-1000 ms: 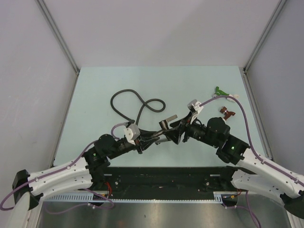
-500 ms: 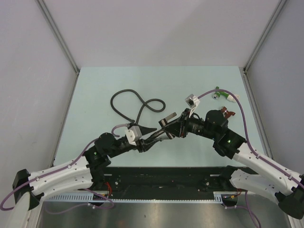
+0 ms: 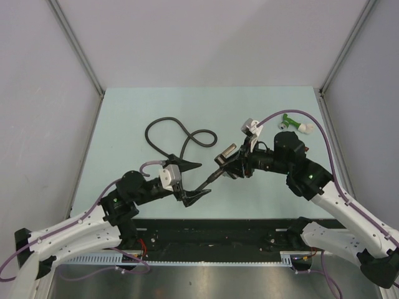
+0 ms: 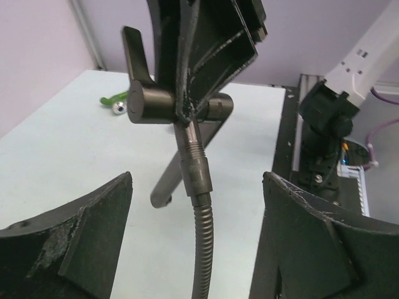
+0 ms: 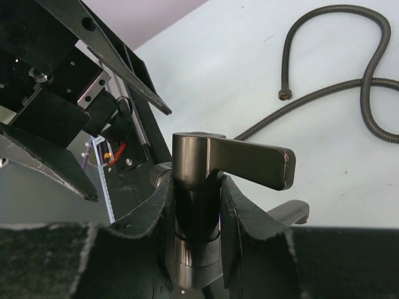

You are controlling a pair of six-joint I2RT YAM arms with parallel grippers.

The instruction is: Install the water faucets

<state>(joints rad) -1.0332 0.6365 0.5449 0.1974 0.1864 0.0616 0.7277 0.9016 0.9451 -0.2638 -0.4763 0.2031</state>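
The water faucet [image 5: 196, 180] is dark grey-brown metal with a flat lever handle [image 5: 249, 162]. My right gripper [image 5: 196, 218] is shut on its upright body and holds it above the table [image 3: 124, 112]. In the top view the right gripper [image 3: 232, 165] and the faucet [image 3: 225, 151] are at mid-table. A ribbed flexible stem [image 4: 202, 249] hangs from the faucet's [image 4: 156, 103] threaded end. It passes between the wide-apart fingers [image 4: 81, 243] of my left gripper [image 4: 196, 249] without touching them. The left gripper [image 3: 201, 179] stands open just left of the right one.
A coiled black flexible hose [image 3: 181, 134] lies on the table behind the left gripper, also in the right wrist view [image 5: 368, 81]. A small green fitting [image 3: 290, 120] with a white end lies at the far right. The black rail [image 3: 212, 230] runs along the near edge.
My left gripper has opened, let go of the faucet's stem and risen slightly. The right gripper has closed on the faucet body and risen slightly with it.
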